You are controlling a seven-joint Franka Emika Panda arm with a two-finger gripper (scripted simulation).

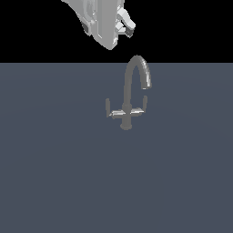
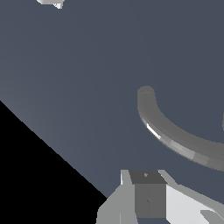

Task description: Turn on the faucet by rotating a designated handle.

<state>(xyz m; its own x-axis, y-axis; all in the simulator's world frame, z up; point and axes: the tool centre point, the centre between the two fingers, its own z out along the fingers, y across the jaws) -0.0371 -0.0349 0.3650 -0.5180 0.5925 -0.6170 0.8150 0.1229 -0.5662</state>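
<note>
The grey faucet [image 1: 129,98] stands upright on the blue-grey floor, and its arched spout hooks toward the exterior view's right. The handle [image 1: 111,111] is the thin lever with an upturned tip on the exterior view's left of the base. Its twin lever [image 1: 142,107] points right. My gripper [image 1: 126,26] hangs high above the spout's arch, touching nothing, and is open and empty. In the wrist view the spout's curved tube [image 2: 175,142] shows beside one dark fingertip [image 2: 148,192]. The other fingertip [image 2: 51,2] is at the far edge. The handle is out of the wrist view.
The flat blue-grey floor [image 1: 54,173] spreads all around the faucet. Black background lies beyond its far edge, behind the arm.
</note>
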